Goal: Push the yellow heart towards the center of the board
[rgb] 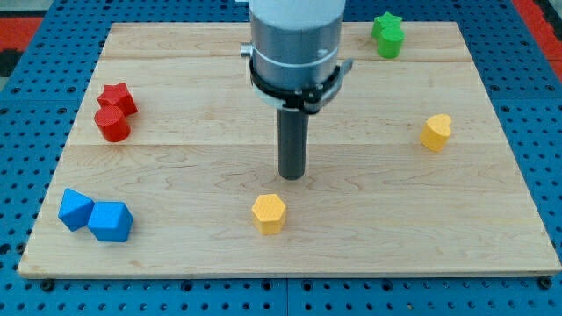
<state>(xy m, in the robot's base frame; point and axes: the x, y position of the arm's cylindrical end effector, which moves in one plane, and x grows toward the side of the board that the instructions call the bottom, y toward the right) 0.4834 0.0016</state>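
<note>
The yellow heart (435, 132) lies on the wooden board (193, 167) toward the view's right, about mid height. My tip (291, 176) rests near the board's middle, well to the left of the heart and not touching it. A yellow hexagon (269, 213) sits just below and slightly left of my tip, with a small gap between them.
A red star (118, 97) and a red cylinder (112, 125) touch each other at the left. Two blue blocks (75, 209) (111, 221) sit at the bottom left. A green star (385, 23) and a green cylinder (390, 42) sit at the top right.
</note>
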